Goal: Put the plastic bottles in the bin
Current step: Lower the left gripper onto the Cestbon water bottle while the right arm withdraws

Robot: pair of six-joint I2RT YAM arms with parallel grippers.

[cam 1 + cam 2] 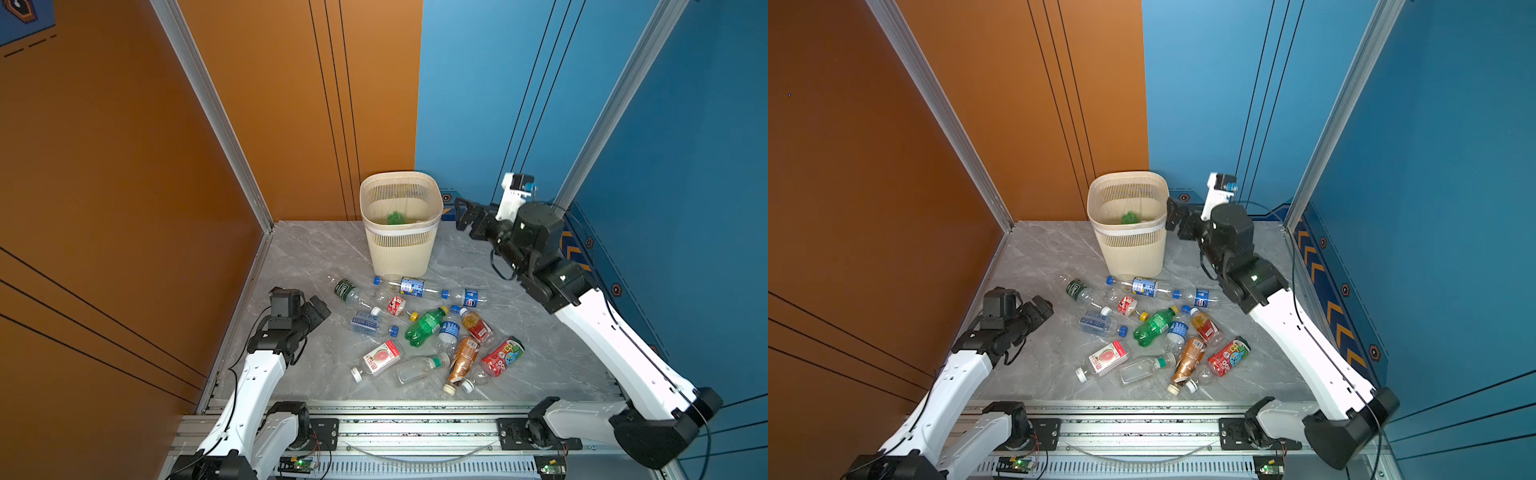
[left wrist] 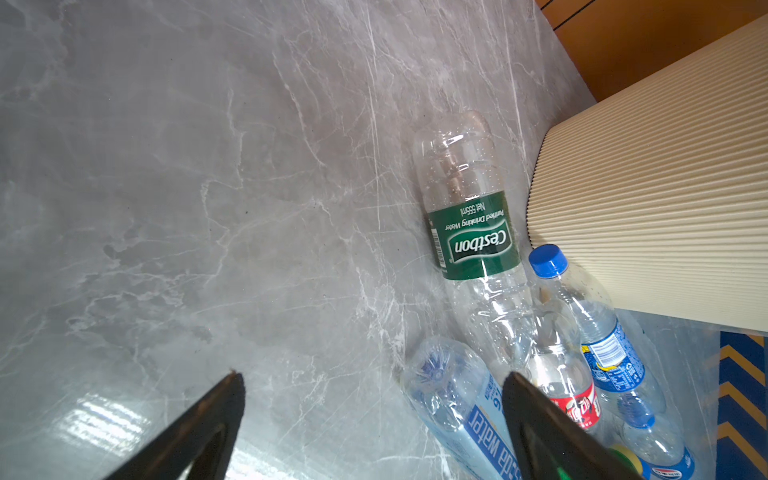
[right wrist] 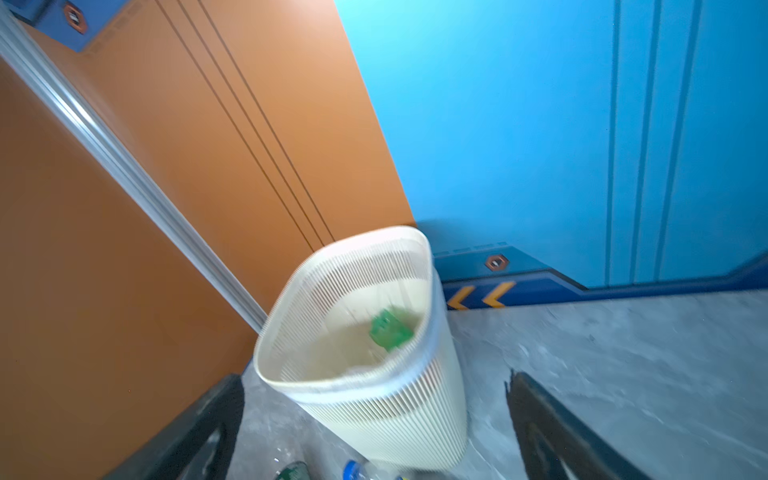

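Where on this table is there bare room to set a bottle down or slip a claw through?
Bare marble table runs left of the bin, from the orange wall down to the left claw. Another lies between the bottle pile and the right arm. Crowded: in front of the bin, where they touch and overlap.

A grey marbled tabletop [image 1: 316, 257] is carrying everything. The bin [image 1: 401, 253] is standing upright on it toward the back. In front of the bin, the plastic bottles [image 1: 409, 286] are lying on their sides in a loose cluster. A green-labelled bottle [image 1: 347, 291] is lying at the left near the bin's foot, a green bottle [image 1: 424, 326] is resting in the middle among its neighbours, and a red-labelled bottle [image 1: 500, 357] is lying at the right.
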